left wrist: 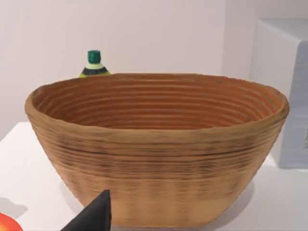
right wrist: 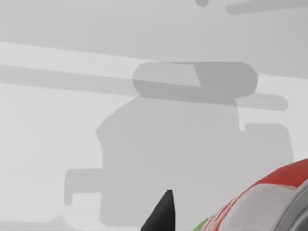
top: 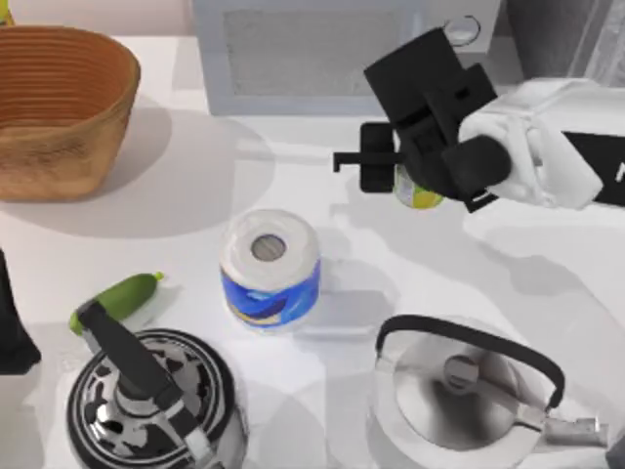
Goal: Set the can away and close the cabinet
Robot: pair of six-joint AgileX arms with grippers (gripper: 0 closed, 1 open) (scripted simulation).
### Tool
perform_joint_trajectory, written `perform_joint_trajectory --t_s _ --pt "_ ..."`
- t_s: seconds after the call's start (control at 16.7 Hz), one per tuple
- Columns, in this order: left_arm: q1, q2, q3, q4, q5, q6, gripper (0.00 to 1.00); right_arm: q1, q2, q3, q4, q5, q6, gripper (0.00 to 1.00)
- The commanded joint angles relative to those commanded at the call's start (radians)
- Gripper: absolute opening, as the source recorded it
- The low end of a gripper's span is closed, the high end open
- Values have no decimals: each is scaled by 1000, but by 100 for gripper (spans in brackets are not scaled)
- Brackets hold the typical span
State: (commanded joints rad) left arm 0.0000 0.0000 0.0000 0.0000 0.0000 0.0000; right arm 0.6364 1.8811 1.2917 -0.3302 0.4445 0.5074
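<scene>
The right gripper (top: 395,176) grips the can (top: 418,193), held just before the cabinet (top: 332,54). The left arm (top: 12,327) sits parked at the table's left edge.

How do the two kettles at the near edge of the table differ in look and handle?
The left kettle has a black-and-white cow-spot body; the right kettle is plain polished silver. The left kettle's thick black handle slants up across its lid; the right kettle's thin black handle arches over its lid. Both stand upright on the white table, lids on.
</scene>
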Motion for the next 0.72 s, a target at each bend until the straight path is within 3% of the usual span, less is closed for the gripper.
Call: perform_joint_trajectory --t_s 0.3,0.72 --pt "0 0 0 0 0 0 100 0 -82 110 -185 -2 -2 0" --pt "0 0 0 0 0 0 100 -2 -100 110 -198 -6 0 0"
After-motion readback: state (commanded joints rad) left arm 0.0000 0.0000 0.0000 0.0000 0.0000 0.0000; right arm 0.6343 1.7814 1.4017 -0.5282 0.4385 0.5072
